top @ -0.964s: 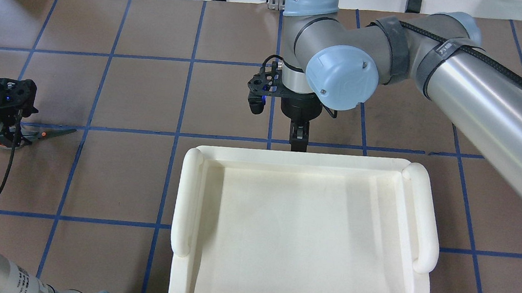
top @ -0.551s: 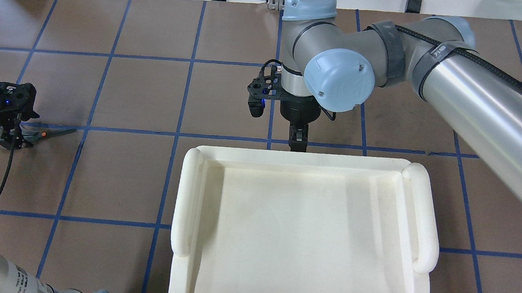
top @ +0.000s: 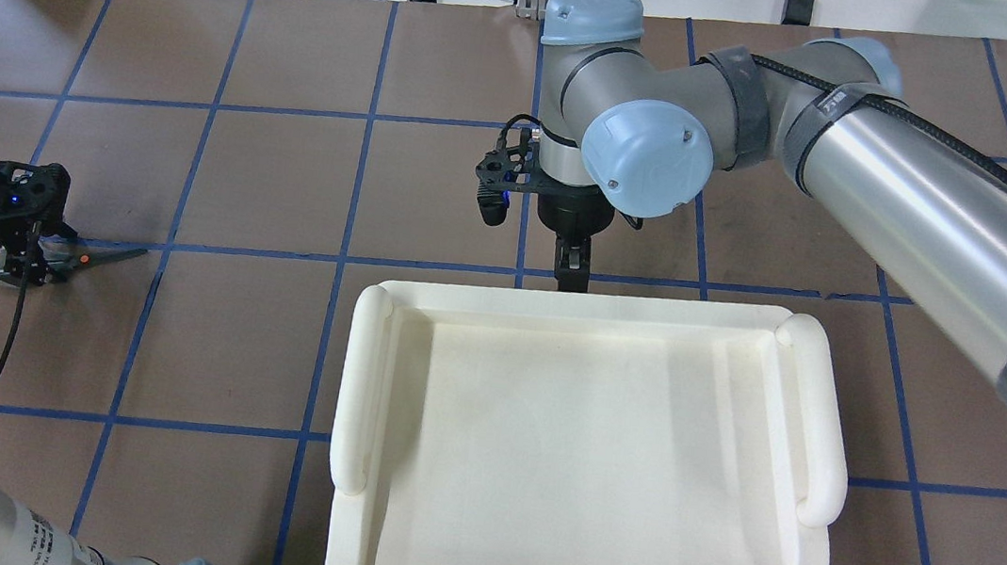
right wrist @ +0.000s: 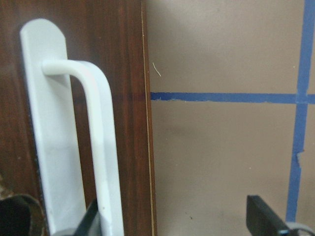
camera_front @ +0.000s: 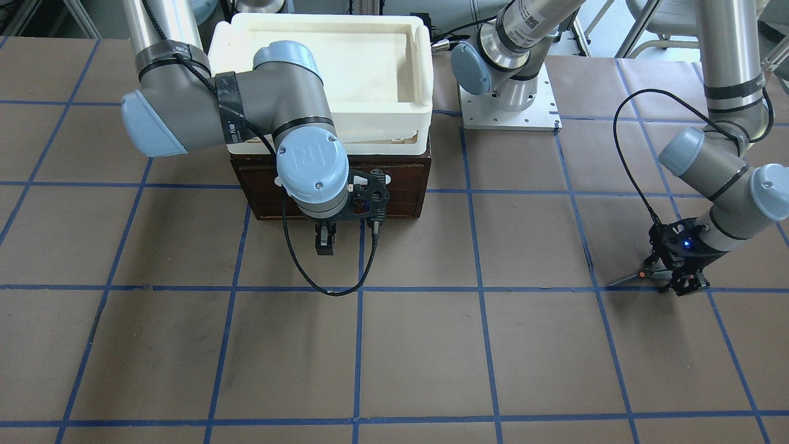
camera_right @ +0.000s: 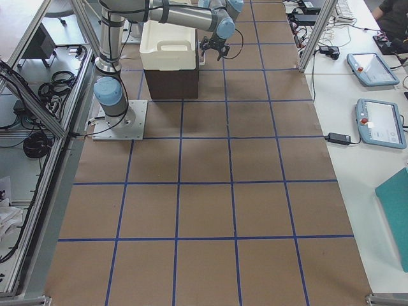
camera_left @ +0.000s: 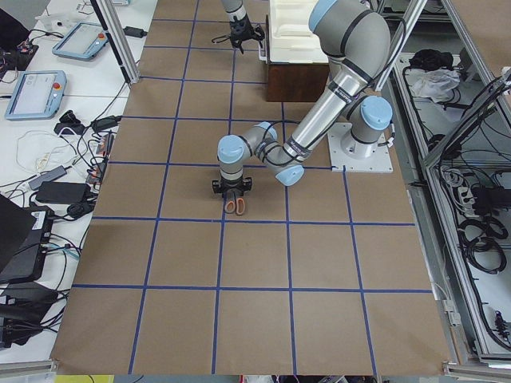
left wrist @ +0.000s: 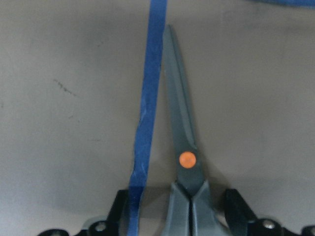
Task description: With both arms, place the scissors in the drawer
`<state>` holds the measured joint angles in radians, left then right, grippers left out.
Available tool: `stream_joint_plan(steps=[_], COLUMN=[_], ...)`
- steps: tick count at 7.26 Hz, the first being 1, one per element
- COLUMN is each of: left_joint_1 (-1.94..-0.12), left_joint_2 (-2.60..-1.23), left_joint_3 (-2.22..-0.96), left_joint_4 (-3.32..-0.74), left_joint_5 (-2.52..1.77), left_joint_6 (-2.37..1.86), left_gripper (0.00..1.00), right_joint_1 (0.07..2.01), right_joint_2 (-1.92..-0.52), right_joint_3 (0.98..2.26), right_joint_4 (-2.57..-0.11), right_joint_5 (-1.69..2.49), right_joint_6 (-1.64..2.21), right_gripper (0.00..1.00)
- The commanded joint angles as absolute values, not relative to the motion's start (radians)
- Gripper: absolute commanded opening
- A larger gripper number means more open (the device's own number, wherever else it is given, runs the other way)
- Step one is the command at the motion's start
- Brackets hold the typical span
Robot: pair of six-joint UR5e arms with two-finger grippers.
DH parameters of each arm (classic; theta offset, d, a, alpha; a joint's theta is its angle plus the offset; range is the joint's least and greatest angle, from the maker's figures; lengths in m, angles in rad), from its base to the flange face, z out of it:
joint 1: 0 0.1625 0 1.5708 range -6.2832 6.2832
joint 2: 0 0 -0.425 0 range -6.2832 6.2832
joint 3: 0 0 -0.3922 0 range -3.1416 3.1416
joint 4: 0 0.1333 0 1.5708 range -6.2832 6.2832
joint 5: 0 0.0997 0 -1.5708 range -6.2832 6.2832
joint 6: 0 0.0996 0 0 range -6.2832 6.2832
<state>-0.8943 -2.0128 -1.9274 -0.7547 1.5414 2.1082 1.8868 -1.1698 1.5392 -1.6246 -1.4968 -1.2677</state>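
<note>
The scissors [top: 97, 255] lie flat on the table at the far left, blades pointing toward the middle. In the left wrist view the scissors [left wrist: 183, 142] lie closed beside a blue tape line. My left gripper [top: 27, 264] is low over the handles. It is open, with a finger [left wrist: 235, 211] on each side and a gap to the handles. The dark brown drawer [camera_front: 394, 185] is closed under a cream tray. My right gripper [camera_front: 325, 242] hangs open in front of it. Its left finger [right wrist: 92, 220] is next to the white loop handle [right wrist: 93, 137].
The cream-white plastic tray [top: 364, 380] sits on top of the drawer cabinet. A black cable [camera_front: 320, 271] loops from the right wrist above the table. The left arm's base plate [camera_front: 508, 105] stands beside the cabinet. Blue tape lines grid the brown table.
The left gripper has shifted slightly at the scissors' handles. The right arm has eased down a little in front of the drawer. The scissors lie where they were.
</note>
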Motion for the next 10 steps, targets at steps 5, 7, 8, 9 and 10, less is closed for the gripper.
stream_joint_plan(steps=[5, 7, 8, 9, 10], left_joint_1=[-0.94, -1.041, -1.096, -1.142, -1.179], left_joint_2=[-1.941, -1.86, -1.83, -1.81, -1.795], left_joint_3=[-1.853, -1.734, -1.644, -1.546, -1.486], left_joint_4=[-0.787, -0.978, -1.103, -1.261, -1.357], left_joint_5=[1.511, 1.502, 1.503, 1.506, 1.511], left_joint_6=[2.14, 2.112, 2.094, 2.067, 2.066], left_gripper=[0.09, 0.05, 0.01, 0.01, 0.01], right_joint_1=[1.862, 1.862, 1.862, 1.862, 1.862], right_joint_2=[-1.166, -1.164, -1.155, -1.154, -1.154], right_joint_3=[1.512, 1.508, 1.506, 1.506, 1.506], right_joint_4=[-1.675, -1.71, -1.757, -1.77, -1.811], right_joint_5=[-1.496, -1.489, -1.488, -1.491, -1.499], right_joint_6=[-1.27, -1.275, -1.273, -1.275, -1.273], right_gripper=[1.0, 1.0, 1.0, 1.0, 1.0])
